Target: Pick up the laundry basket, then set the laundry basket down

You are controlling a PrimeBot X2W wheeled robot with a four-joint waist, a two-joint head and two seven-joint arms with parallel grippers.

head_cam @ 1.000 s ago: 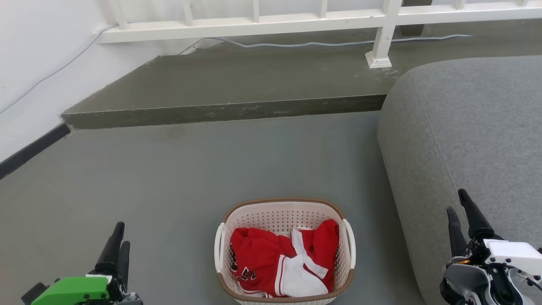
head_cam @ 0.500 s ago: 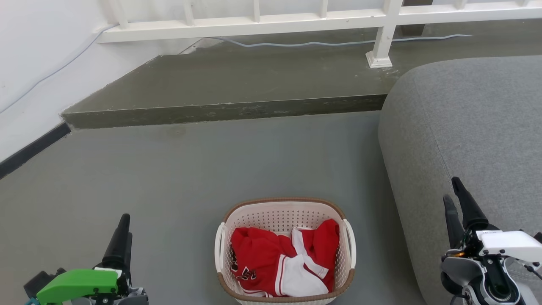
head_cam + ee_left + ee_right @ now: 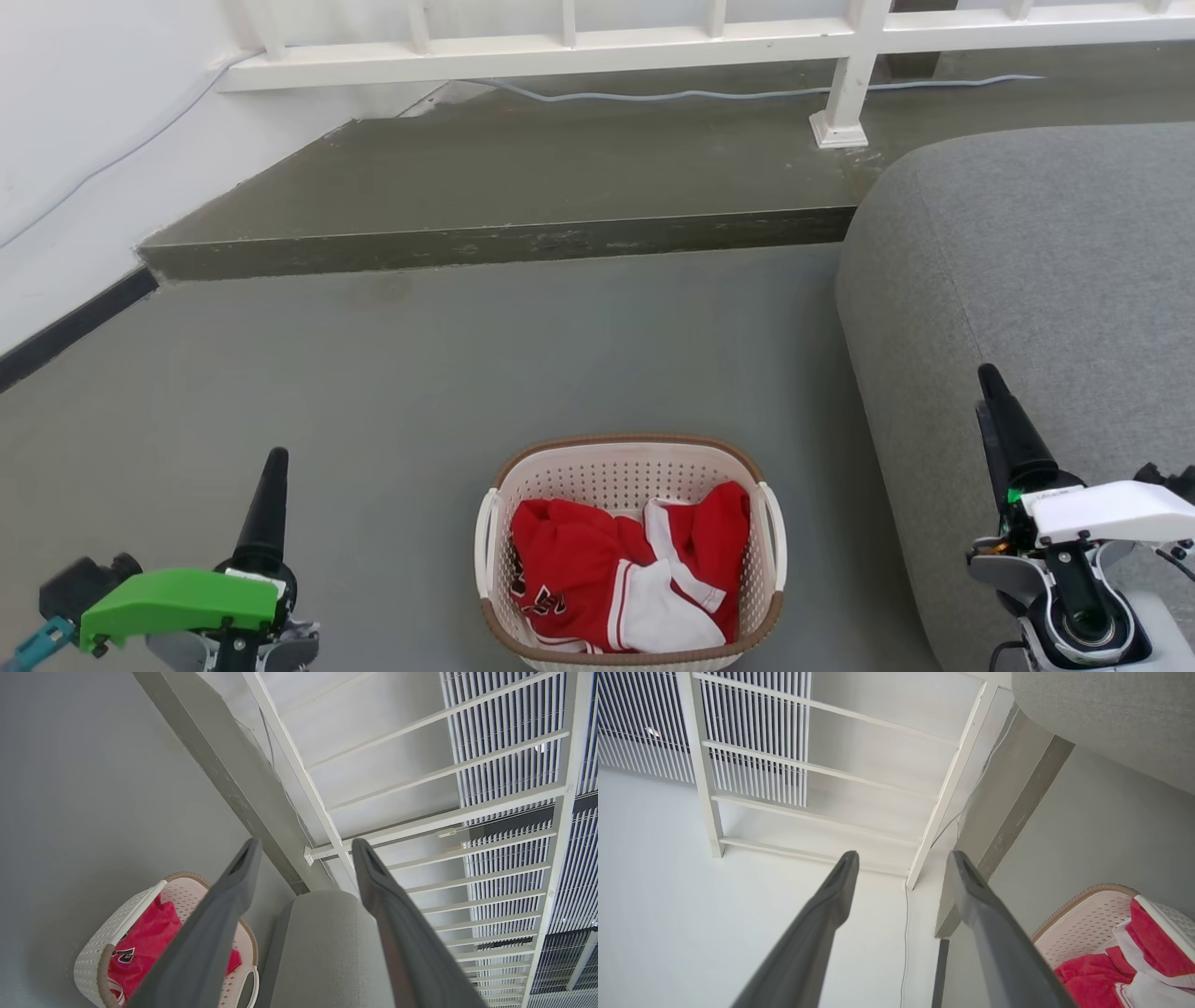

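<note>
Cream-white perforated plastic, brown-woven-rimmed laundry basket (image 3: 616, 478) is found upright on the grey floor (image 3: 420, 392), near and central, just beside the grey upholstered sofa (image 3: 1027, 280). A red-and-white garment (image 3: 597, 569) is carried inside. The opening is faced up. The white loop handles (image 3: 481, 546) are turned left and right, one toward each arm, which is likely why the grippers are stationed either side. The long axis is judged to run left to right before the robot, though the near end is cropped. On the left gripper (image 3: 274, 462) and right gripper (image 3: 990, 383), fingers are seen spread in the wrist views, nothing grasped, well apart from the basket. Pick-up is not yet begun.
</note>
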